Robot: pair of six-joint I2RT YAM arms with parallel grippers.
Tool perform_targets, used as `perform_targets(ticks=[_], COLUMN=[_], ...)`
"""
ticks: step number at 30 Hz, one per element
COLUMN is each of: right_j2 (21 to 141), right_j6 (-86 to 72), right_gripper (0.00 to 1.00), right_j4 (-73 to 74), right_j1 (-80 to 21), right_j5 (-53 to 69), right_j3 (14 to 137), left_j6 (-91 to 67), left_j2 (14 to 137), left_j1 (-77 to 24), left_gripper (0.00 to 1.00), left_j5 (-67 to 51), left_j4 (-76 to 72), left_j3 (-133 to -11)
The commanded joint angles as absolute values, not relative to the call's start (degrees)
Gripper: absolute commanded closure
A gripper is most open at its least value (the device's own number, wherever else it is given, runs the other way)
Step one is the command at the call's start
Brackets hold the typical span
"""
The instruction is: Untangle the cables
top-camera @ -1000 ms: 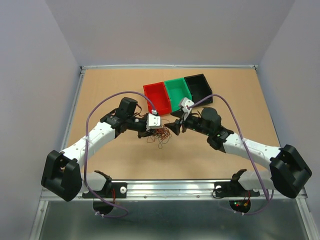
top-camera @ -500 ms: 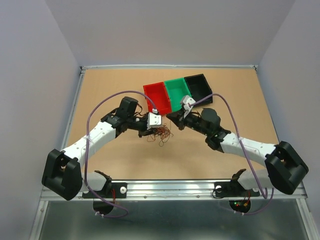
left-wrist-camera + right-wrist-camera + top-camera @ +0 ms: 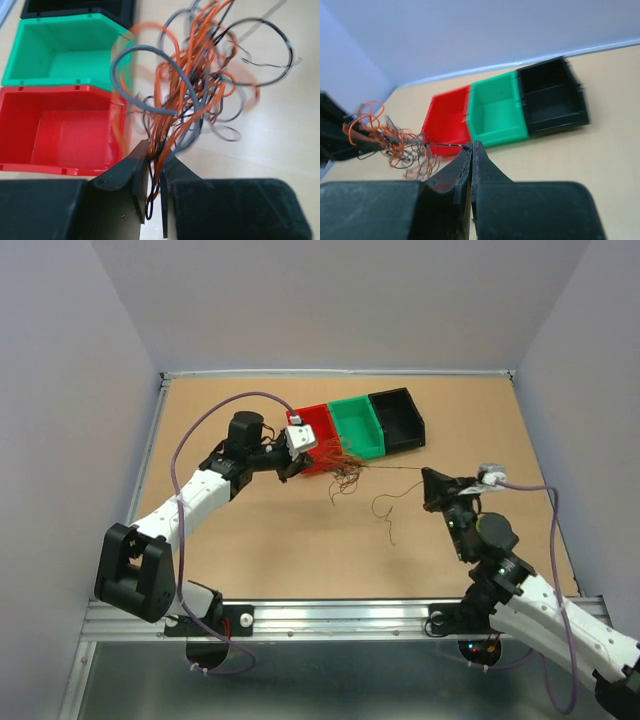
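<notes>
Seen from above, two robot arms work over a tan table (image 3: 250, 540) with three small bins in a row at the back: a red bin (image 3: 322, 425), a green bin (image 3: 357, 427) and a black bin (image 3: 397, 420). The left gripper (image 3: 310, 460) hovers just in front of the red bin, its fingers pinched on the cables (image 3: 337, 468), a small tangle of thin curly wires, mostly orange with some black and grey, lifted off the table. From the tangle one black wire (image 3: 390, 469) runs taut to the right, where the right gripper (image 3: 430, 483), well apart from the left, is clenched on its end. A loose curl (image 3: 385, 510) shows below that wire; whether it hangs or lies on the table cannot be told.
</notes>
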State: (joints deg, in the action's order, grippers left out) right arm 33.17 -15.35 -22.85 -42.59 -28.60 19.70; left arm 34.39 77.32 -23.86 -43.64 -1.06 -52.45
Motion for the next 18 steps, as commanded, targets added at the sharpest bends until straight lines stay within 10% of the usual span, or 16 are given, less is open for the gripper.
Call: perform_targets(ticks=[1,8,18], right_j2=[18.25,4.30,33.55], right_j6=[-21.00,-22.24,-20.31], right_gripper=[1.00,1.00,1.00], right_j4=[-15.22,-4.40,-4.31], right_j1=[-41.57,-41.57,-41.57], right_j5=[-50.53,-49.15,-24.91], right_j3=[19.16,18.37,31.10], left_j6=[28.83,22.41,26.54], left_j2=[79.62,82.35,79.72], left_j1=[-18.29,-13.28,-12.83], left_gripper=[1.00,1.00,0.95], left_j5=[-38.41,-36.90,-44.82], left_j4=[-1.40,-4.31,-3.34], left_j3=[-55.63,-57.30,-55.55])
